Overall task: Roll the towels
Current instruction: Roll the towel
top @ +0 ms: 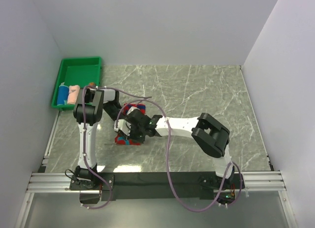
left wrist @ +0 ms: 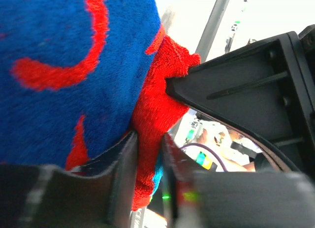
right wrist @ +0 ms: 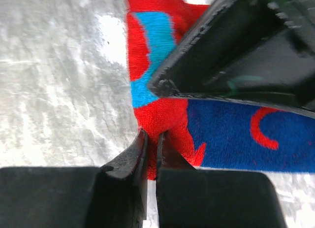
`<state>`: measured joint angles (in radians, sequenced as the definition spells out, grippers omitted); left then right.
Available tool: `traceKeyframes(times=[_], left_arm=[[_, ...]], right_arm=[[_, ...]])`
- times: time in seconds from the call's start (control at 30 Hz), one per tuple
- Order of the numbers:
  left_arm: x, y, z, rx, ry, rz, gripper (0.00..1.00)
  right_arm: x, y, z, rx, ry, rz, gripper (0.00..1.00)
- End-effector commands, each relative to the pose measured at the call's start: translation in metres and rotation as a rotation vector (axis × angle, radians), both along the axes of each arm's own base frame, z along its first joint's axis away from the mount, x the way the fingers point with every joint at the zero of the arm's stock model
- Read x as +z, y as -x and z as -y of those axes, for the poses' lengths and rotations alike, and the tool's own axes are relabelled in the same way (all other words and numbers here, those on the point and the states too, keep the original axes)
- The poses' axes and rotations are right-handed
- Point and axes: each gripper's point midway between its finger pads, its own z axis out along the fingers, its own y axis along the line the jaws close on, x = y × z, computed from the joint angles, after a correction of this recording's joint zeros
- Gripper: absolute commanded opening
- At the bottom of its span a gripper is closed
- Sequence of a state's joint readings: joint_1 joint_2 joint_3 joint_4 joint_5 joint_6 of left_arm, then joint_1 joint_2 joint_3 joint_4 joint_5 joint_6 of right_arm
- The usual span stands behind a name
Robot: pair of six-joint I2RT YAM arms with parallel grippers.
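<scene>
The red-and-blue patterned towel (top: pixel 134 110) lies on the marble table under both grippers, left of centre. My left gripper (top: pixel 121 123) is opening at its red edge; in the left wrist view (left wrist: pixel 147 156) the red cloth (left wrist: pixel 157 90) is between the fingers. My right gripper (top: pixel 135 131) is shut on another red edge, seen in the right wrist view (right wrist: pixel 151 145) with the towel (right wrist: pixel 231 132) stretching right. A blue towel (top: pixel 62 94) and a pale pink towel (top: pixel 74 94) lie rolled in the green tray. A small orange bit (top: pixel 91 84) shows behind my left arm.
The green plastic tray (top: pixel 81 65) stands at the table's far left corner against the wall. White walls close in the left, back and right. The black body of the other gripper fills the upper right of each wrist view (right wrist: pixel 241 50).
</scene>
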<state>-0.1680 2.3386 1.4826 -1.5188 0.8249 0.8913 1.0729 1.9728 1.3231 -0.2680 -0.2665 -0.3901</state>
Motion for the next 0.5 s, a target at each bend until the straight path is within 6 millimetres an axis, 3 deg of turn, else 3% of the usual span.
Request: traceKeyframes(times=[0.0, 0.1, 0.13, 0.27, 0.37, 0.43, 0.47], left_arm=[[-0.037, -0.059, -0.015, -0.033, 0.032, 0.322, 0.35], [-0.013, -0.080, -0.026, 0.008, 0.046, 0.392, 0.44], [-0.003, -0.096, -0.029, 0.028, 0.043, 0.445, 0.48], [0.036, -0.135, -0.065, 0.073, -0.023, 0.637, 0.56], [0.073, -0.158, -0.092, 0.145, -0.036, 0.775, 0.57], [0.107, -0.168, -0.105, 0.196, -0.024, 0.906, 0.61], [0.134, -0.168, -0.118, 0.238, -0.018, 0.999, 0.63]], right_arm=[[-0.022, 0.043, 0.018, 0.076, 0.079, -0.270, 0.00], [-0.017, 0.052, 0.027, 0.065, 0.075, -0.405, 0.00], [-0.017, 0.053, 0.029, 0.054, 0.081, -0.433, 0.00], [-0.017, 0.058, 0.040, 0.020, 0.105, -0.545, 0.00], [-0.018, 0.057, 0.046, 0.005, 0.130, -0.622, 0.00], [-0.020, 0.051, 0.045, -0.010, 0.129, -0.668, 0.00], [-0.020, 0.050, 0.047, -0.021, 0.134, -0.684, 0.00]])
